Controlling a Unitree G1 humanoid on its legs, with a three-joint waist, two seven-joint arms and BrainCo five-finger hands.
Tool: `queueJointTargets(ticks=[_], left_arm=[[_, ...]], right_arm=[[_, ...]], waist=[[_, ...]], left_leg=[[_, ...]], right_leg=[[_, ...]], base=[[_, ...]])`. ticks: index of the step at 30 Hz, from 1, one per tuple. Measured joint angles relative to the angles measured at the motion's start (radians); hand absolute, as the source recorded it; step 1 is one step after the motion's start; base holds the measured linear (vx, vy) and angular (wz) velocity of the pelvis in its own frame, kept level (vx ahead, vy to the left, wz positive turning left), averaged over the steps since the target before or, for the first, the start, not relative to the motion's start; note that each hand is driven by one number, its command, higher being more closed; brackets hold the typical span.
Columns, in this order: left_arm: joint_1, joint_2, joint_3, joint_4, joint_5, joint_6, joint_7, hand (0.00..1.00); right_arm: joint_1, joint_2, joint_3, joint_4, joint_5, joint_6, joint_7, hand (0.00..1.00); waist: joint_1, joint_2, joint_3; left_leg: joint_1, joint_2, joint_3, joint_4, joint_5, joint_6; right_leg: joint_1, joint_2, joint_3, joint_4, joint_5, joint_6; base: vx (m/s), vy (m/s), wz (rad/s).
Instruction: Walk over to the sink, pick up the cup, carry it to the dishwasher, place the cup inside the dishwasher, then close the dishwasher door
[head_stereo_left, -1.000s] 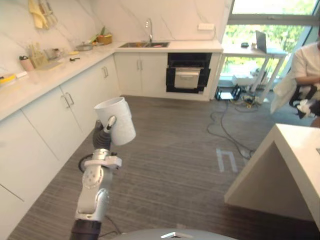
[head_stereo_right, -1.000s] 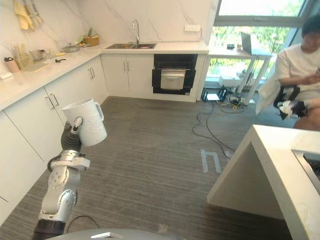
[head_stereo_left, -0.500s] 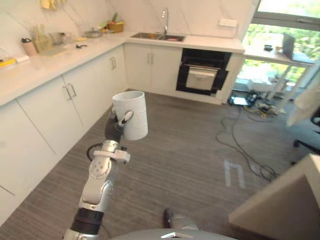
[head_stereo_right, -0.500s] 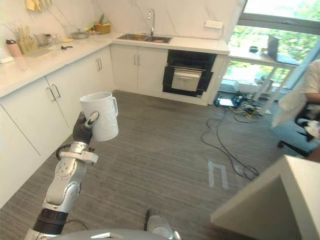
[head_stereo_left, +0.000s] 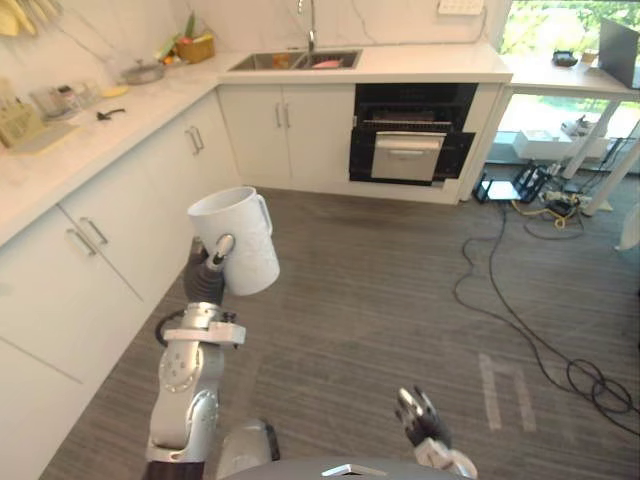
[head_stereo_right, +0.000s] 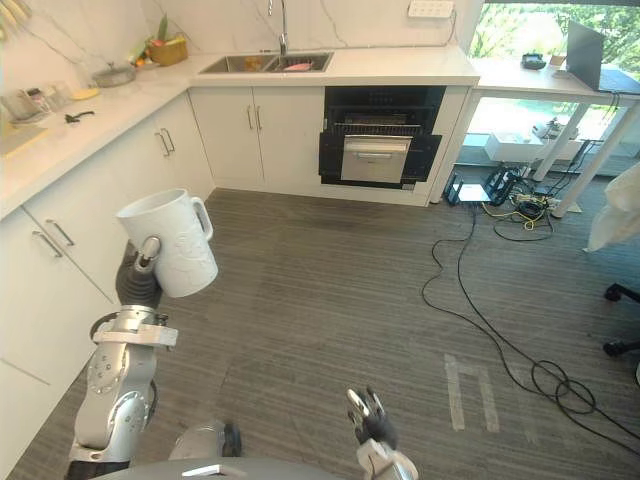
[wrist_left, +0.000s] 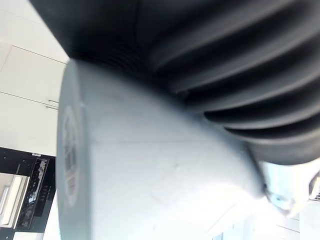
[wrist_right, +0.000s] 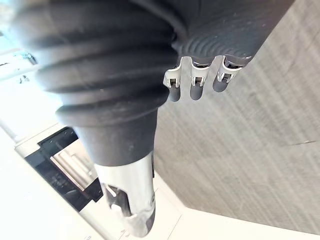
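Above the grey wood-grain floor (head_stereo_left: 400, 290), the left hand (head_stereo_left: 208, 278) wraps its fingers round a white ceramic cup's (head_stereo_left: 243, 245) body: stiff, probably slippery, breakable. The right hand (head_stereo_left: 420, 418) hangs loose-fingered, empty.

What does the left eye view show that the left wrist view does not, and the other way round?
Left eye view: the sink, the open right hand low above the floor, and the rim and handle of the cup. Left wrist view: the base of the cup, from very close. Both: the cup held in the left hand, and the dark dishwasher beyond it.
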Motion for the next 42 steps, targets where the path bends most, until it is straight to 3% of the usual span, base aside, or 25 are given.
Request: queueJointTargets(ticks=[3,4,5,6,7,10,12,14,16,19,20,22,23,25,26,28,30,31,34,35,38,39,40,41,42], left_arm=[[0.009,0.015,0.006,0.069,-0.004,-0.008,-0.018,1.0],[0.009,0.025,0.006,0.097,0.002,-0.008,-0.023,1.0],[0.009,0.028,0.004,0.108,0.005,-0.008,-0.023,1.0],[0.01,0.038,-0.006,0.131,0.006,-0.009,-0.023,1.0],[0.01,0.051,-0.025,0.144,0.015,-0.008,-0.021,1.0],[0.003,0.048,-0.073,0.163,0.05,-0.03,0.006,1.0],[-0.024,0.049,-0.121,0.162,0.072,-0.042,0.019,1.0],[-0.074,0.048,-0.158,0.161,0.082,-0.045,0.025,1.0],[-0.115,0.047,-0.181,0.156,0.083,-0.045,0.026,1.0],[-0.097,0.042,-0.166,0.138,0.083,-0.047,0.029,1.0],[-0.07,0.022,-0.165,0.14,0.083,-0.046,0.036,1.0],[-0.043,-0.002,-0.165,0.137,0.083,-0.045,0.054,1.0],[-0.045,-0.014,-0.161,0.136,0.083,-0.045,0.07,1.0],[-0.037,-0.032,-0.162,0.135,0.083,-0.048,0.084,1.0],[-0.034,-0.04,-0.163,0.133,0.083,-0.047,0.091,1.0],[-0.03,-0.039,-0.16,0.13,0.084,-0.047,0.103,1.0],[-0.031,-0.038,-0.149,0.12,0.084,-0.053,0.115,1.0],[-0.031,-0.038,-0.137,0.121,0.085,-0.054,0.123,1.0],[-0.031,-0.037,-0.105,0.119,0.108,-0.047,0.137,1.0],[-0.031,-0.032,-0.097,0.118,0.112,-0.046,0.138,1.0],[-0.03,-0.006,-0.091,0.104,0.112,-0.046,0.164,1.0],[-0.024,-0.002,-0.089,0.081,0.112,-0.049,0.185,1.0],[-0.026,0.022,-0.077,0.078,0.112,-0.061,0.199,1.0],[-0.026,0.028,-0.06,0.078,0.115,-0.061,0.222,1.0],[-0.028,0.03,-0.05,0.079,0.117,-0.061,0.226,1.0]], right_arm=[[-0.02,0.027,0.004,-0.005,0.039,-0.015,-0.038,0.0],[-0.025,0.043,0.003,-0.02,0.035,-0.007,-0.059,0.0],[-0.033,0.051,0.002,-0.02,0.033,0.003,-0.073,0.0],[-0.036,0.066,0.0,-0.026,0.032,0.016,-0.096,0.0],[-0.028,0.078,-0.001,-0.03,0.021,0.027,-0.113,0.0],[0.007,0.088,0.003,-0.094,-0.02,0.033,-0.111,0.0],[0.051,0.099,0.001,-0.182,-0.029,0.029,-0.11,0.0],[0.096,0.114,-0.001,-0.273,-0.038,0.028,-0.109,0.0],[0.14,0.129,0.002,-0.378,-0.067,0.022,-0.101,0.0],[0.174,0.115,0.026,-0.472,-0.084,0.002,-0.084,0.0],[0.175,0.09,0.039,-0.511,-0.085,0.001,-0.084,0.0],[0.166,0.062,0.051,-0.594,-0.108,0.0,-0.092,0.0],[0.165,0.063,0.049,-0.656,-0.129,-0.003,-0.112,0.0],[0.177,0.064,0.062,-0.725,-0.148,-0.016,-0.125,0.0],[0.177,0.061,0.061,-0.74,-0.156,-0.021,-0.127,0.0],[0.176,0.04,0.068,-0.775,-0.162,-0.042,-0.141,0.0],[0.152,0.03,0.069,-0.782,-0.149,-0.047,-0.157,0.0],[0.12,0.02,0.069,-0.783,-0.136,-0.049,-0.16,0.0],[0.038,-0.012,0.071,-0.78,-0.121,-0.046,-0.198,0.0],[0.026,-0.018,0.067,-0.78,-0.116,-0.047,-0.199,0.0],[0.021,-0.039,0.054,-0.773,-0.103,-0.046,-0.197,0.0],[0.02,-0.047,0.05,-0.77,-0.103,-0.037,-0.195,0.0],[0.001,-0.012,0.049,-0.718,-0.101,-0.029,-0.195,0.0],[0.001,0.011,0.059,-0.71,-0.097,-0.007,-0.193,0.0],[0.004,0.023,0.061,-0.708,-0.092,-0.006,-0.191,0.0]], waist=[[0.018,-0.033,-0.026],[0.008,-0.072,-0.022],[0.001,-0.094,-0.019],[-0.011,-0.136,-0.019],[-0.028,-0.151,-0.022],[-0.065,-0.124,-0.017],[-0.081,-0.099,-0.011],[-0.104,-0.085,-0.005],[-0.108,-0.07,-0.004],[-0.122,-0.082,-0.018],[-0.133,-0.046,-0.034],[-0.121,0.005,-0.025],[-0.11,0.033,-0.004],[-0.104,0.037,0.016],[-0.103,0.04,0.021],[-0.084,0.028,0.021],[-0.056,0.014,0.01],[-0.045,0.008,-0.001],[-0.034,-0.001,-0.002],[-0.033,-0.009,-0.003],[-0.025,-0.013,-0.009],[-0.019,0.005,-0.026],[-0.022,-0.064,-0.035],[-0.023,-0.087,-0.036],[-0.031,-0.093,-0.04]], left_leg=[[0.028,-0.053,-0.028,0.035,0.161,0.068],[0.056,-0.075,-0.01,0.082,0.126,0.114],[0.074,-0.087,0.0,0.106,0.092,0.117],[0.125,-0.117,0.008,0.134,0.036,0.135],[0.188,-0.142,0.005,0.124,-0.016,0.151],[0.363,-0.13,-0.01,0.06,-0.095,0.147],[0.451,-0.114,-0.033,0.0,-0.12,0.131],[0.512,-0.096,-0.061,-0.032,-0.15,0.118],[0.598,-0.072,-0.071,-0.016,-0.228,0.078],[0.711,-0.076,-0.111,-0.012,-0.326,0.041],[0.732,-0.056,-0.134,0.013,-0.334,0.04],[0.67,-0.011,-0.146,0.231,-0.29,0.082],[0.575,0.032,-0.157,0.485,-0.146,0.038],[0.397,0.095,-0.201,0.822,0.187,-0.063],[0.342,0.118,-0.199,0.922,0.186,-0.063],[0.179,0.172,-0.15,1.036,0.126,0.004],[0.093,0.183,-0.067,0.872,0.021,0.033],[0.077,0.167,-0.02,0.633,-0.019,0.031],[0.134,0.065,-0.062,-0.005,0.024,0.031],[0.137,0.043,-0.072,-0.094,0.054,0.027],[0.142,0.005,-0.086,-0.177,0.179,0.029],[0.161,0.015,-0.088,-0.181,0.272,0.053],[0.165,-0.036,-0.053,-0.104,0.26,0.037],[0.159,-0.039,-0.05,-0.008,0.17,0.046],[0.157,-0.041,-0.047,0.049,0.111,0.047]], right_leg=[[0.01,-0.045,0.037,0.187,-0.057,0.023],[-0.047,-0.077,0.03,0.367,-0.014,0.092],[-0.071,-0.095,0.023,0.45,0.025,0.138],[-0.123,-0.13,0.006,0.624,0.168,0.229],[-0.179,-0.167,-0.022,0.766,0.317,0.246],[-0.368,-0.178,-0.092,0.986,0.216,0.112],[-0.496,-0.154,-0.122,0.911,0.15,0.103],[-0.566,-0.144,-0.177,0.643,0.136,0.097],[-0.572,-0.109,-0.222,0.162,0.238,0.115],[-0.576,-0.085,-0.215,0.077,0.3,0.055],[-0.592,-0.065,-0.221,0.155,0.356,0.054],[-0.575,-0.034,-0.236,0.212,0.339,0.021],[-0.521,-0.018,-0.247,0.223,0.282,0.012],[-0.422,0.006,-0.252,0.219,0.204,-0.004],[-0.384,0.015,-0.255,0.214,0.182,-0.01],[-0.232,0.028,-0.267,0.145,0.121,-0.012],[-0.163,0.027,-0.247,0.069,0.118,0.001],[-0.148,0.021,-0.225,0.036,0.127,-0.004],[-0.118,-0.009,-0.155,0.021,0.101,0.036],[-0.103,-0.026,-0.129,0.022,0.089,0.056],[-0.042,-0.067,-0.068,0.055,0.026,0.126],[-0.021,-0.071,-0.031,0.089,-0.024,0.153],[-0.001,-0.131,0.0,0.117,-0.062,0.161],[-0.008,-0.163,0.006,0.148,-0.028,0.192],[0.006,-0.167,-0.001,0.15,0.012,0.184]], base=[[0.79,0.269,-0.42],[0.75,0.237,-0.21],[0.73,0.21,-0.11],[0.71,0.161,0.01],[0.69,0.136,-0.01],[0.6,0.1,0.0],[0.61,0.0,0.3],[0.51,-0.071,0.52],[0.66,-0.165,0.29],[0.67,-0.209,0.35],[0.72,-0.25,0.34],[0.73,-0.285,-0.07],[0.6,-0.257,-0.12],[0.58,-0.222,0.1],[0.55,-0.206,0.17],[0.54,-0.197,0.07],[0.57,-0.154,-0.36],[0.55,-0.109,-0.6],[0.67,0.026,-0.72],[0.61,0.121,-0.51],[0.64,0.267,-0.53],[0.49,0.298,-0.59],[0.59,0.315,-0.77],[0.54,0.274,-0.54],[0.61,0.288,-0.44]])
